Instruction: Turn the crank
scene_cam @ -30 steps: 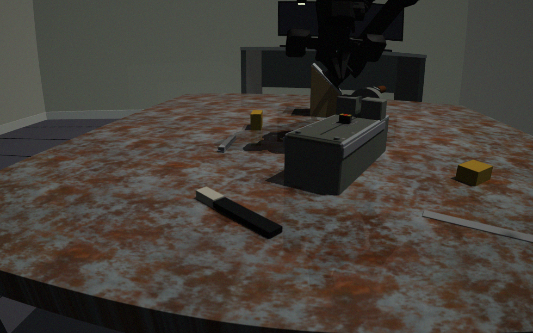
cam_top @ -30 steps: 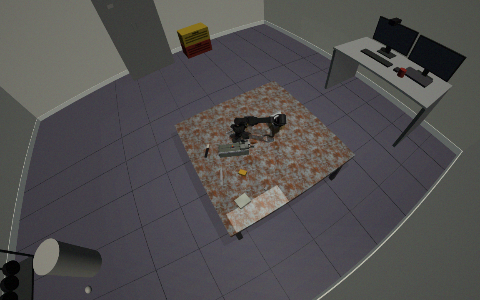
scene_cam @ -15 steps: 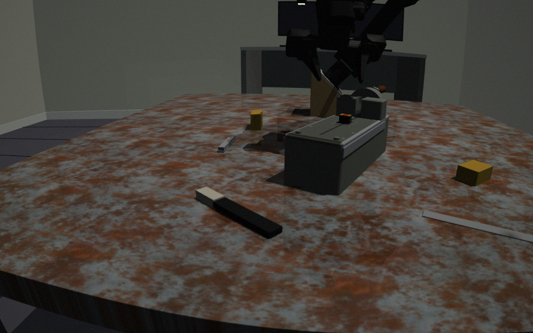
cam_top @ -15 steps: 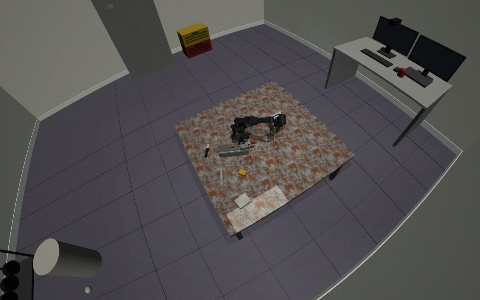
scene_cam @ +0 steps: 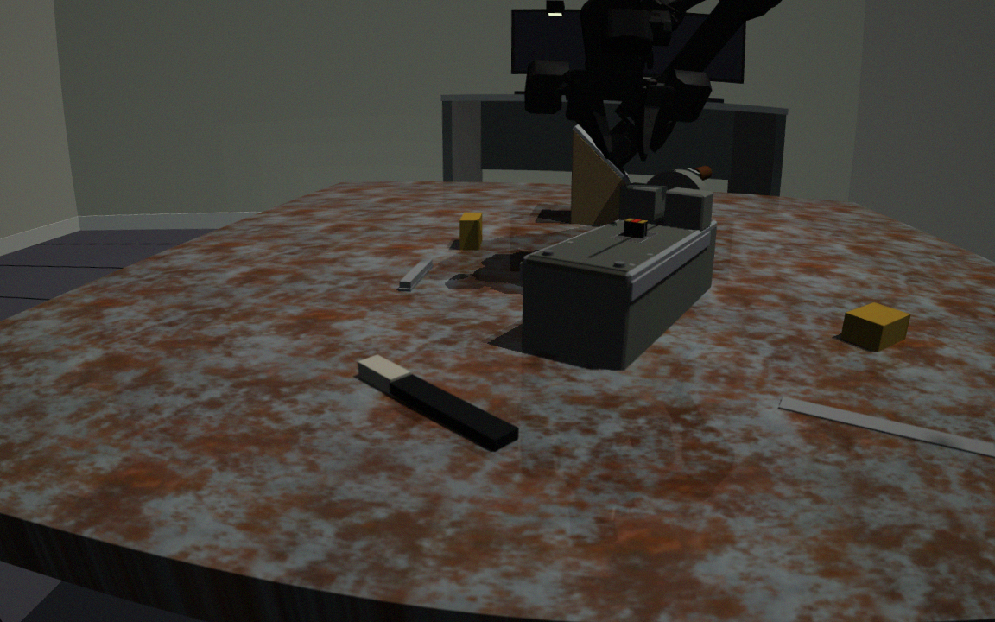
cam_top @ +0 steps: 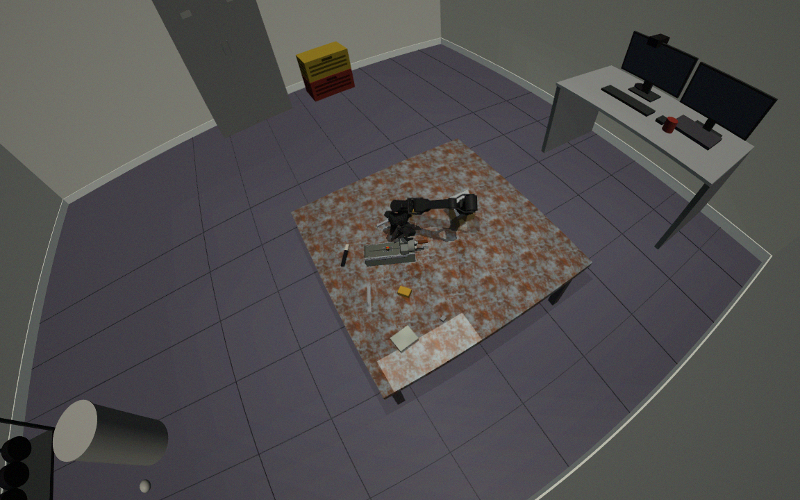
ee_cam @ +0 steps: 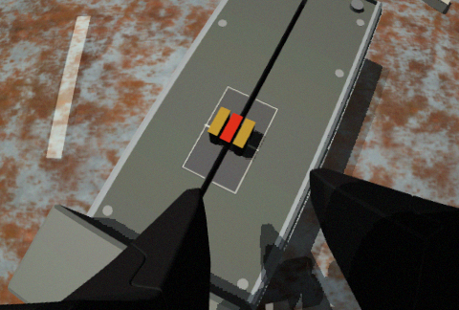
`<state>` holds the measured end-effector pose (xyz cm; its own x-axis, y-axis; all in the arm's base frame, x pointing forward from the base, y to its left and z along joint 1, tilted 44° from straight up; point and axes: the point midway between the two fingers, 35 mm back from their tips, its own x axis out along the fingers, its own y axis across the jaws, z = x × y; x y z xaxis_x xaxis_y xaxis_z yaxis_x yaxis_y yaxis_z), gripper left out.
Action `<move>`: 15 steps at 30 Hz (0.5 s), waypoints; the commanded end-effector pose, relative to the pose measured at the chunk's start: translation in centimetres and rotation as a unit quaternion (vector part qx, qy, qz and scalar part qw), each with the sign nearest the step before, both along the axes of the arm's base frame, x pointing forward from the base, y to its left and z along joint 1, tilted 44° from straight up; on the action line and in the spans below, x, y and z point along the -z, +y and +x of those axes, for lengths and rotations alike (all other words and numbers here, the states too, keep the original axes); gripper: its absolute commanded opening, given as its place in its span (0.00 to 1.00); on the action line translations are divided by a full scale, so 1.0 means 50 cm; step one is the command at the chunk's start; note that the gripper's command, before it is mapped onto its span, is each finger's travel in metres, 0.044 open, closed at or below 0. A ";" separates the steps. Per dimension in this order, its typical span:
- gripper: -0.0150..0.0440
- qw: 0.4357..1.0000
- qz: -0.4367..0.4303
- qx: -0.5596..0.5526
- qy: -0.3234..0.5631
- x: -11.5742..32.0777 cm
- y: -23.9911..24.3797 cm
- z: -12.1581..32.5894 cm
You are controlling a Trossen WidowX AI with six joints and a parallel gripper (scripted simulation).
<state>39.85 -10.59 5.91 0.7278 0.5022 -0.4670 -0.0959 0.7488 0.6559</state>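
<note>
Hand (cam_top: 403, 234) (scene_cam: 637, 158) (ee_cam: 256, 194), one: partly open, nothing gripped. Crank handle (cam_top: 422, 241) (scene_cam: 705, 172), brown: rightward of it in the top view, apart, long axis roughly along the slide's slot. Red pointer (cam_top: 387, 248) (scene_cam: 636, 221) (ee_cam: 231, 127): between brass marks (ee_cam: 219, 121), seemingly level; release likely finished, retreat remaining.

Office-like room, white desk (cam_top: 583, 83) (scene_cam: 770, 109), two monitors (cam_top: 728, 99) (cam_top: 659, 63), keyboard (cam_top: 627, 100), red mug (cam_top: 669, 125), tiled floor (cam_top: 303, 398)

The arm (cam_top: 434, 203) (scene_cam: 615, 46) is black all over, with slim links and chunky, rounded joints. Its claw (cam_top: 402, 239) (scene_cam: 635, 155) (ee_cam: 256, 194) has two matte black fingers, broad behind and tapering to narrow tips, with a thin contour line along one.
</note>
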 end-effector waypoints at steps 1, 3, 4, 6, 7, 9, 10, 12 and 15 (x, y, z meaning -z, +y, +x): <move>0.38 1.000 0.000 0.000 0.000 0.000 0.000 0.000; 0.29 1.000 0.000 0.000 0.000 0.000 0.000 0.000; 0.25 1.000 0.000 0.000 0.000 0.000 0.000 0.000; 0.25 1.000 0.000 0.000 0.000 0.000 0.000 0.000; 0.25 1.000 0.000 0.000 0.000 0.000 0.000 0.000; 0.25 1.000 0.000 0.000 0.000 0.000 0.000 0.000; 0.25 1.000 0.000 0.000 0.000 0.000 0.000 0.000; 0.25 1.000 0.000 0.000 0.000 0.000 0.000 0.000; 0.25 1.000 0.001 0.000 0.000 0.000 0.000 0.000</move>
<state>39.85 -10.56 5.92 0.7275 0.5034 -0.4663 -0.0967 0.7480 0.6566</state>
